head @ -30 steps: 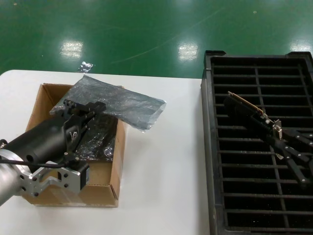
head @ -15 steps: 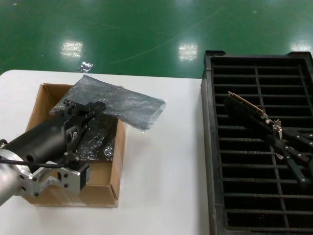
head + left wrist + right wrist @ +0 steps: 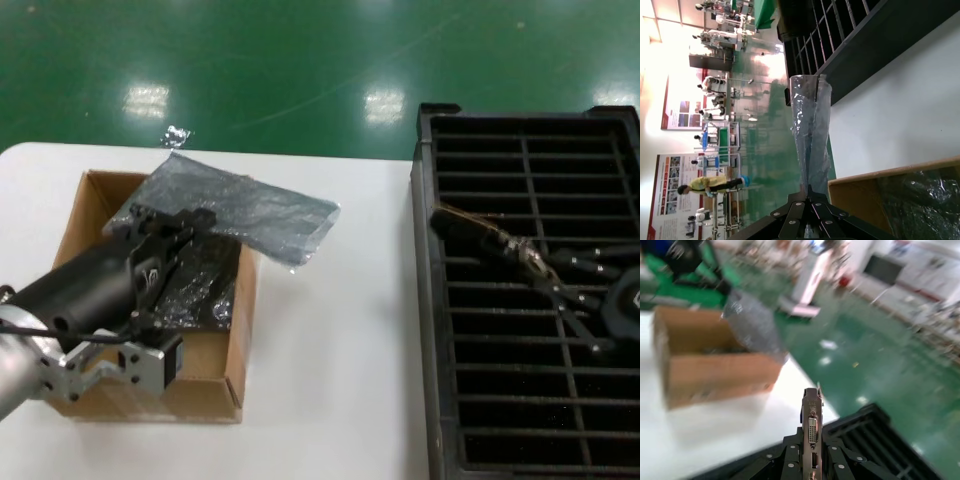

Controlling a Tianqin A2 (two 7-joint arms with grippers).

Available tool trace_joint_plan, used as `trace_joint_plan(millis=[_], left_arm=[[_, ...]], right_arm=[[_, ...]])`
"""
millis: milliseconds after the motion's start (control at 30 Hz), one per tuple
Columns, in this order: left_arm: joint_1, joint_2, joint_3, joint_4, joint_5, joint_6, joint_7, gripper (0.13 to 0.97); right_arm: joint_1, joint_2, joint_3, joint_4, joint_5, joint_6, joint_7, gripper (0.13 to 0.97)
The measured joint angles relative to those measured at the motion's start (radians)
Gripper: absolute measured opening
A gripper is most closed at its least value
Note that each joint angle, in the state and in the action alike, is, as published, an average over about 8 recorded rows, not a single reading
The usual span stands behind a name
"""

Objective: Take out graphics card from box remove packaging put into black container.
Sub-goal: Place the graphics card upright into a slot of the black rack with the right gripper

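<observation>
Surface: I see a white table on a glossy green floor.
Count: one box, at least two packagings, one black container, one graphics card.
Left tool: clamped on one packaging above the box.
Right tool: gripping the graphics card over the black container.

No lettering can be made out anywhere. The wall posters in the left wrist view carry pictures and lines of print too small to read. A pale mark on the left arm's black housing in the head view is not legible either.
</observation>
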State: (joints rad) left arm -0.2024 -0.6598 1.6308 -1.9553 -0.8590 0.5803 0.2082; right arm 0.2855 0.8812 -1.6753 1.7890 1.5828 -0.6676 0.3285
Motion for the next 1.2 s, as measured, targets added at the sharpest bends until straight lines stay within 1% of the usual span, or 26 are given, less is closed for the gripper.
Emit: trace_joint_plan(millis=[100, 233, 367, 500, 733, 1000, 1100, 1200], left_arm=[[0.0, 0.0, 0.0, 0.0, 0.0, 0.0, 0.0, 0.138], [0.0, 0.0, 0.0, 0.0, 0.0, 0.0, 0.0, 0.138], [0.0, 0.0, 0.0, 0.0, 0.0, 0.0, 0.0, 0.138], [0.0, 0.0, 0.0, 0.0, 0.0, 0.0, 0.0, 0.138], [0.0, 0.0, 0.0, 0.0, 0.0, 0.0, 0.0, 0.138], [0.0, 0.0, 0.0, 0.0, 0.0, 0.0, 0.0, 0.138], [0.0, 0.0, 0.0, 0.0, 0.0, 0.0, 0.0, 0.138], [0.0, 0.0, 0.0, 0.0, 0.0, 0.0, 0.0, 0.138]], right_arm=[[0.072, 0.049, -0.04, -0.004, -0.043, -0.095, 0.05, 0.191], [0.16, 0.093, -0.086, -0.024, -0.065, -0.223, 0.077, 0.191], [0.228, 0.12, -0.114, -0.039, -0.056, -0.328, 0.073, 0.191], [0.267, 0.144, -0.12, -0.04, -0.036, -0.4, 0.058, 0.191], [0.268, 0.176, -0.104, -0.035, -0.018, -0.438, 0.048, 0.191], [0.27, 0.177, -0.104, -0.034, -0.019, -0.44, 0.045, 0.191], [0.291, 0.172, -0.115, -0.039, -0.024, -0.454, 0.043, 0.191], [0.339, 0.165, -0.139, -0.055, -0.029, -0.497, 0.042, 0.191]])
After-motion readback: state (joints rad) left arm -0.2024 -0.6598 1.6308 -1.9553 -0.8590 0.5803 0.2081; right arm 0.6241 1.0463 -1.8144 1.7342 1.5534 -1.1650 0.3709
